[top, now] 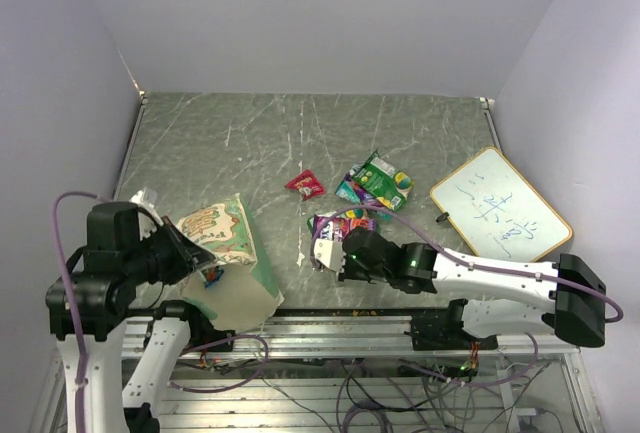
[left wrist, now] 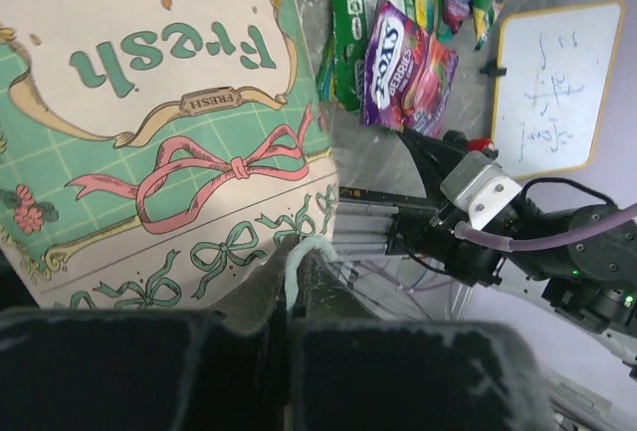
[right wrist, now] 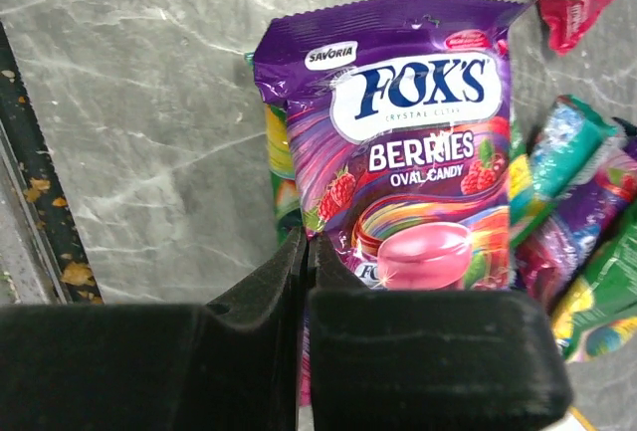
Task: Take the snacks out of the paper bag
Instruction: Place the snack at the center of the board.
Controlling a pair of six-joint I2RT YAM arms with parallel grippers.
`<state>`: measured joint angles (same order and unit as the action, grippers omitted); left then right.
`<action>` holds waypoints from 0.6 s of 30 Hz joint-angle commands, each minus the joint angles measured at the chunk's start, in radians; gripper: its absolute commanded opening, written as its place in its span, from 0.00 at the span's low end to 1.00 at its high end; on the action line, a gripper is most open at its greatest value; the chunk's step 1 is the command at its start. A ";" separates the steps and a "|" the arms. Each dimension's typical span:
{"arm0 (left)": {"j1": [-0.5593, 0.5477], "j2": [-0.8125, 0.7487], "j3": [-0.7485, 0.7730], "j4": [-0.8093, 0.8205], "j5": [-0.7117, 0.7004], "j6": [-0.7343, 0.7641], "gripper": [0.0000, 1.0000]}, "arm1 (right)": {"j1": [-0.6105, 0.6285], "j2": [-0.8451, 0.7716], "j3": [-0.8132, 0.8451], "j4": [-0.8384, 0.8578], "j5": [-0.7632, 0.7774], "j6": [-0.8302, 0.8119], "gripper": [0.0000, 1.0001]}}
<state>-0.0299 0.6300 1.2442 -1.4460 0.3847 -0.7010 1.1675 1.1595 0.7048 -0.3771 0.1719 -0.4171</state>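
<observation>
The paper bag lies tilted at the near left, its printed side filling the left wrist view. My left gripper is shut on the bag's white string handle. My right gripper is shut on the lower left edge of a purple berry candy packet, which it holds just over the table near the middle front. A red packet and green packets lie on the table beyond it. A small colourful bit shows at the bag's mouth.
A wood-framed whiteboard lies at the right. More packets are piled close to the right of the purple one, and a green one lies under it. The table's metal front rail runs beneath the arms.
</observation>
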 commanded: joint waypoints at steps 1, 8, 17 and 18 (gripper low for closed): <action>-0.008 -0.042 0.035 -0.054 -0.127 -0.105 0.07 | 0.014 -0.027 -0.077 0.087 0.032 0.092 0.00; -0.010 0.011 0.062 0.030 -0.125 -0.094 0.07 | 0.012 -0.051 -0.153 0.168 0.065 0.153 0.04; -0.009 0.028 -0.035 0.201 0.011 -0.126 0.07 | 0.012 -0.114 -0.101 0.071 0.070 0.140 0.39; -0.009 0.025 -0.055 0.223 0.031 -0.130 0.07 | 0.013 -0.129 -0.090 0.060 0.063 0.133 0.42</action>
<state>-0.0364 0.6609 1.2568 -1.3354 0.3206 -0.8070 1.1782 1.0954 0.5663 -0.2825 0.2230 -0.2798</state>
